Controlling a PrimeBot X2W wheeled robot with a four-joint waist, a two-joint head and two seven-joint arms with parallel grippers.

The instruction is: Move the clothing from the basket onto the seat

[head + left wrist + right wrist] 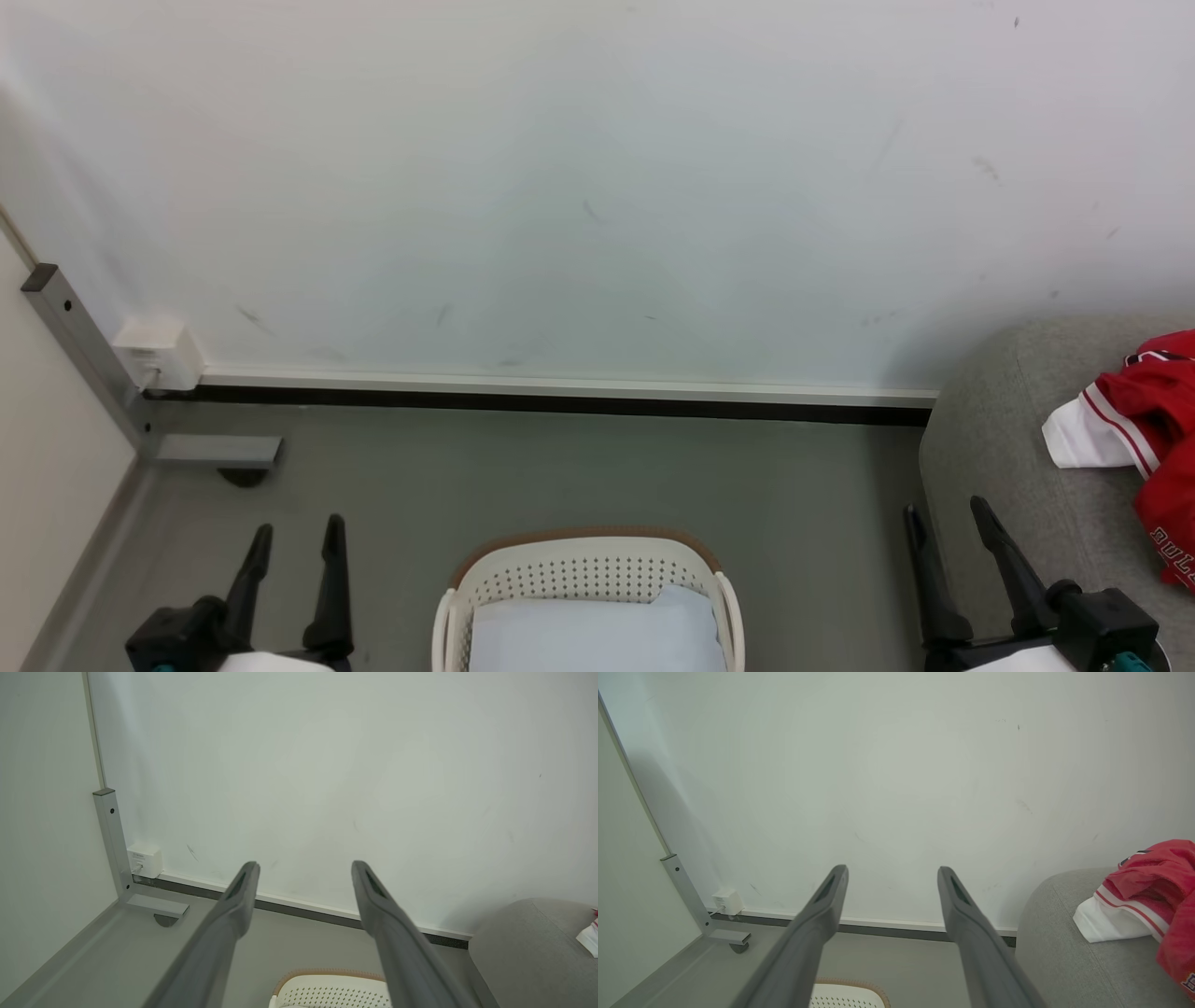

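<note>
The red clothing (pixel 1153 434) with white striped trim lies crumpled on the grey seat (pixel 999 448) at the right; it also shows on the seat (pixel 1064 947) as red clothing (pixel 1153 891) in the right wrist view. The cream basket (pixel 588 569) stands on the floor at bottom centre, holding only a pale blue-white pad (pixel 597 635). My left gripper (pixel 297 532) is open at the lower left, beside the basket. My right gripper (pixel 945 515) is open at the lower right, in front of the seat's edge. Both hold nothing, as their own views show: left gripper (pixel 303 865), right gripper (pixel 892 870).
A white wall with a dark baseboard (pixel 560 401) runs behind. At the left, a grey metal frame leg (pixel 84 355) with a foot and caster stands by a white wall socket (pixel 159 355). Grey floor (pixel 579 467) lies between basket and wall.
</note>
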